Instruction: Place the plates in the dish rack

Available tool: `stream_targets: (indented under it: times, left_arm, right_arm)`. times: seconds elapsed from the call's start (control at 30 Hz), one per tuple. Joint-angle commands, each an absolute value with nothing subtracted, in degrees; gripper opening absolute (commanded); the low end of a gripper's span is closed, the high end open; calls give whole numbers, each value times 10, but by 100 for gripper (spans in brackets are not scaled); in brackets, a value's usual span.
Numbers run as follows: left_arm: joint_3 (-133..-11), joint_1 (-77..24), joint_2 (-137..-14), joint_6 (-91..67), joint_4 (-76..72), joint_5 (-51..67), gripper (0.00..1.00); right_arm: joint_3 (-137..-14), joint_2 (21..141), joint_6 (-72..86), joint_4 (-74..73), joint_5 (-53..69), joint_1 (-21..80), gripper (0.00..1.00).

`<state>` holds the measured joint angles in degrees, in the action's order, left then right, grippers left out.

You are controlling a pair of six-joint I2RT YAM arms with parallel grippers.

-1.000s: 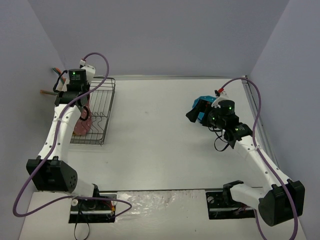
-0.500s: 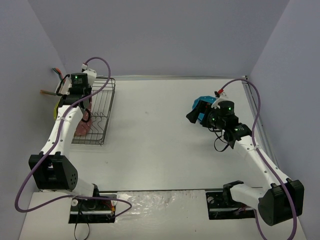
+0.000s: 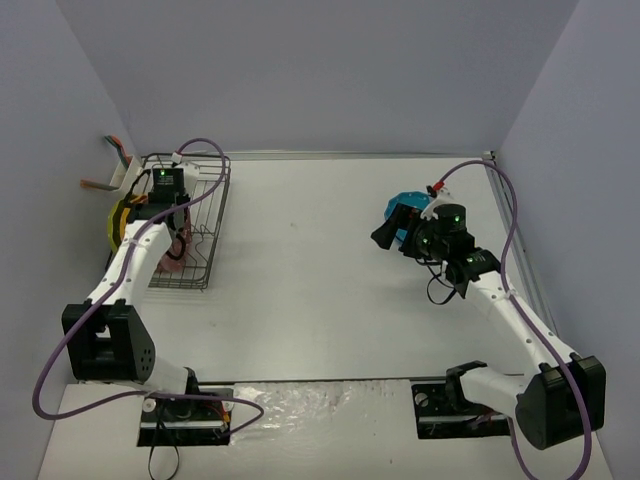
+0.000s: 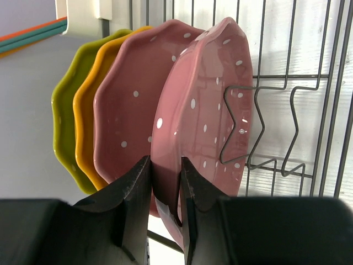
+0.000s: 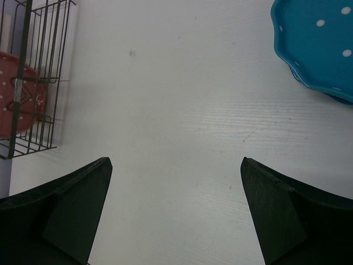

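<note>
Several polka-dot plates stand on edge in the black wire dish rack [image 4: 287,127]: a lime one [image 4: 63,110], an orange-yellow one [image 4: 88,110], a pink one [image 4: 132,94] and, nearest the free tines, a second pink plate [image 4: 209,99]. My left gripper [image 4: 165,163] is shut on the upper rim of that second pink plate. At the right of the table my right gripper [image 5: 176,165] hangs open over bare tabletop, with nothing between its fingers. A turquoise plate [image 5: 320,44] lies flat just beyond it, and the right wrist partly covers this turquoise plate [image 3: 408,205] from above.
The rack [image 3: 200,225] sits at the table's far left against the wall. A white caddy [image 3: 125,172] holding orange and teal utensils sits at its back corner. White tabletop [image 3: 310,260] lies between the rack and the right arm. Grey walls close in the left, back and right sides.
The left wrist has moved down over the rack, carrying the pink plate. The lime and yellow plates now show beside it. The right arm has barely moved.
</note>
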<state>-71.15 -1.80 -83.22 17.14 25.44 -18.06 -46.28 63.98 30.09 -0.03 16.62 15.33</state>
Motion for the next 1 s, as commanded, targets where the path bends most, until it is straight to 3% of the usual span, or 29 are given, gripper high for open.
stream_targets:
  times: [0.0,0.07,0.23,0.3,0.4,0.67,0.87,0.97]
  left_arm:
    - [-721,-9,-794,168,164,-234,0]
    - [-716,-6,-796,163,156,-239,1]
    - [-716,-4,-796,156,148,-243,17]
    - [-717,-3,-794,154,148,-243,28]
    - [-721,-4,-787,153,148,-243,38]
    - [-741,-3,-755,133,163,-223,60]
    - [-754,-3,-691,47,202,-138,74]
    - [-751,-3,-653,-20,222,-88,81]
  right_arm:
    - [-465,649,301,44,172,149,100]
    - [-464,650,300,46,170,149,100]
    - [-458,652,299,49,165,149,100]
    - [-456,655,298,51,168,149,100]
    - [-455,656,299,53,168,149,100]
    - [-458,657,294,53,141,149,100]
    - [-474,661,293,32,47,145,100]
    - [-492,680,306,6,-58,137,100]
